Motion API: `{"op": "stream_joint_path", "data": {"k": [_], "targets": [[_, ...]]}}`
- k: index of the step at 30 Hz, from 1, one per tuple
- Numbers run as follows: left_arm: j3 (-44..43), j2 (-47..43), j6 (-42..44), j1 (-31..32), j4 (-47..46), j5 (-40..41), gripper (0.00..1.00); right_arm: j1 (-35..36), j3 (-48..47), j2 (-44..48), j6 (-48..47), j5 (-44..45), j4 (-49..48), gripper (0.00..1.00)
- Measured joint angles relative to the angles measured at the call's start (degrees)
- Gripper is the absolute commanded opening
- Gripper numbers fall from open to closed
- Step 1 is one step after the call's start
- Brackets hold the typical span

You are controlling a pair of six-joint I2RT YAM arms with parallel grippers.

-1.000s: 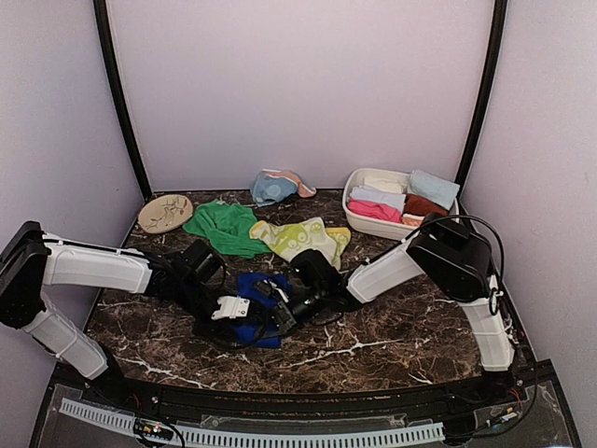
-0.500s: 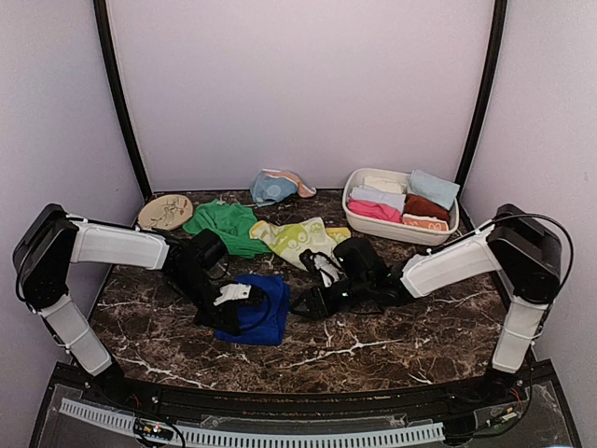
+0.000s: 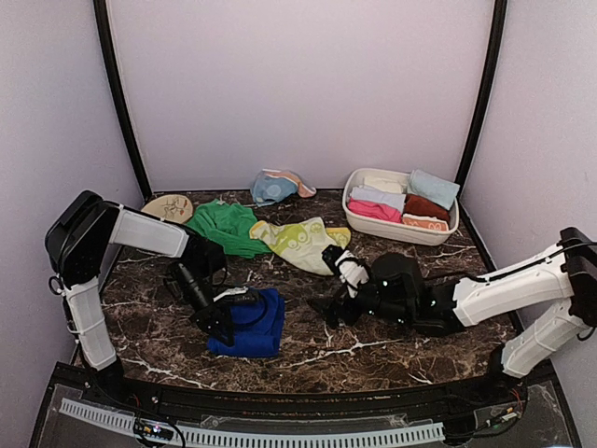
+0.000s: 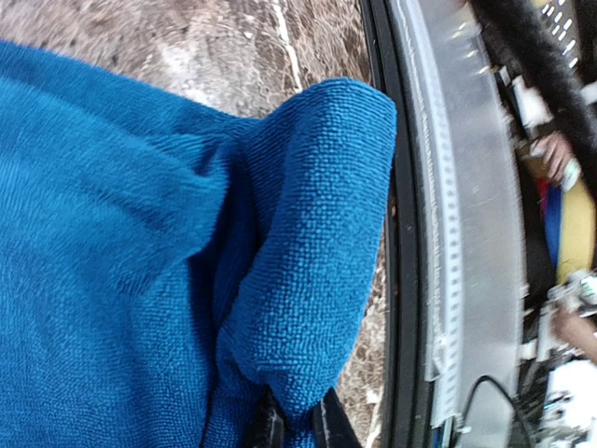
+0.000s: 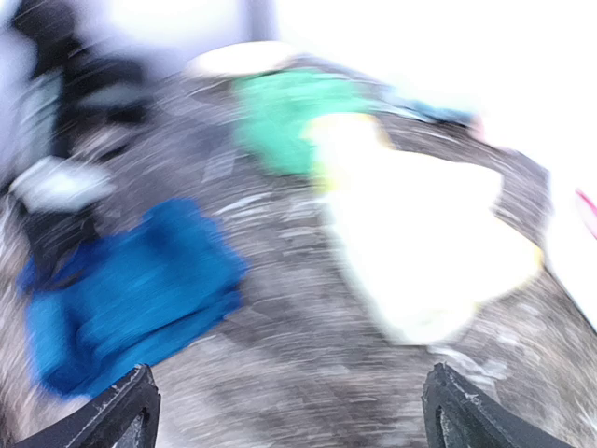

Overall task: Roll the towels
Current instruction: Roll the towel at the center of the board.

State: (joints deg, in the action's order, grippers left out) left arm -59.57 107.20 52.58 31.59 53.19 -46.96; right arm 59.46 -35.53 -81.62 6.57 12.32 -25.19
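A royal blue towel [image 3: 252, 323] lies folded over on the dark marble table [image 3: 392, 350], left of centre near the front. My left gripper [image 3: 222, 312] is at the towel's left edge, shut on a thick fold of it [image 4: 308, 280]; only the finger tips [image 4: 266, 427] show under the cloth. My right gripper [image 3: 330, 282] stands open to the right of the towel, apart from it, with nothing between its fingers [image 5: 131, 406]. The right wrist view is blurred but shows the blue towel [image 5: 131, 289] to the left ahead.
A green towel [image 3: 224, 227], a yellow-green patterned towel [image 3: 303, 241] and a light blue towel [image 3: 270, 189] lie loose at the back. The white basin [image 3: 353, 217] at back right holds folded towels. A tan disc [image 3: 168, 207] sits back left. The table's front rim [image 4: 410, 280] lies close to the blue towel.
My right gripper opened, let go of the blue towel and pulled away to the right. My left gripper closed on the towel's fold, and the towel shifted slightly towards the front.
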Motion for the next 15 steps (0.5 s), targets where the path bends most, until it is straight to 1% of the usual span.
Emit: {"op": "stream_joint_path", "data": {"k": [4, 8, 12, 15], "targets": [[-1.9, 3.1, -0.2, -1.1, 2.8, -1.8, 0.0, 12.0, -0.9, -2.8, -12.3, 2.3, 0.2, 0.85], [-3.5, 5.0, -1.4, -1.1, 4.1, -1.6, 0.0, 20.8, -8.6, -11.8, -23.1, 5.8, 2.6, 0.76], [-4.4, 5.8, -3.5, -1.1, 4.5, -0.9, 0.0, 25.4, -14.6, -20.8, -31.3, 7.0, 2.6, 0.7], [-5.0, 5.8, -4.6, -1.0, 4.8, -0.1, 0.0, 26.1, -17.6, -25.7, -35.6, 7.1, 2.8, 0.66]]}}
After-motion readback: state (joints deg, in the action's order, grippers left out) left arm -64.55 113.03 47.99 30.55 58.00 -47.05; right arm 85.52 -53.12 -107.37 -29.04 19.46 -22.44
